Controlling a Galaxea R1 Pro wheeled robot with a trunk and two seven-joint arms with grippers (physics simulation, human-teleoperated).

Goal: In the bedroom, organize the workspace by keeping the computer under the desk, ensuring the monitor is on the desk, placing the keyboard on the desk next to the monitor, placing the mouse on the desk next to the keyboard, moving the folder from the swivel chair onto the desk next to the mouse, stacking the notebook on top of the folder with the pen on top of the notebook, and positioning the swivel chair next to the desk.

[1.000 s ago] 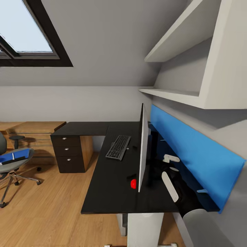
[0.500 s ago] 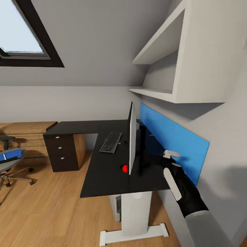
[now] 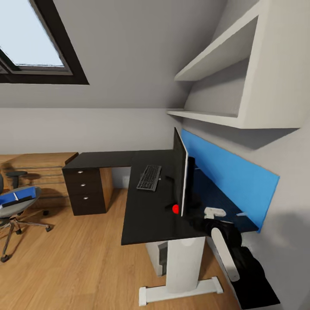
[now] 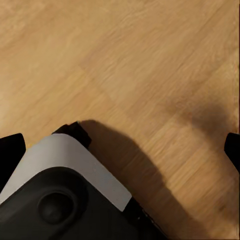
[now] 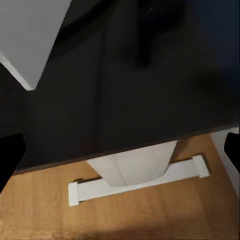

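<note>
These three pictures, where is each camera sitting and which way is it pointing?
Head view: high on the robot, facing the desk, monitor and keyboard; its right arm shows.
Left wrist view: on the left arm, looking down at wooden floor; part of the robot's body shows.
Right wrist view: on the right arm, over the desk's edge and white leg.
Shared: head and right wrist views both show the desk.

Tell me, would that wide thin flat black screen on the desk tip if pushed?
Probably. The wide thin flat black screen stands tall and edge-thin on the black desk, so a shove up high might topple it. Its stand seems narrow, and it looks rigid, not floppy.
</note>
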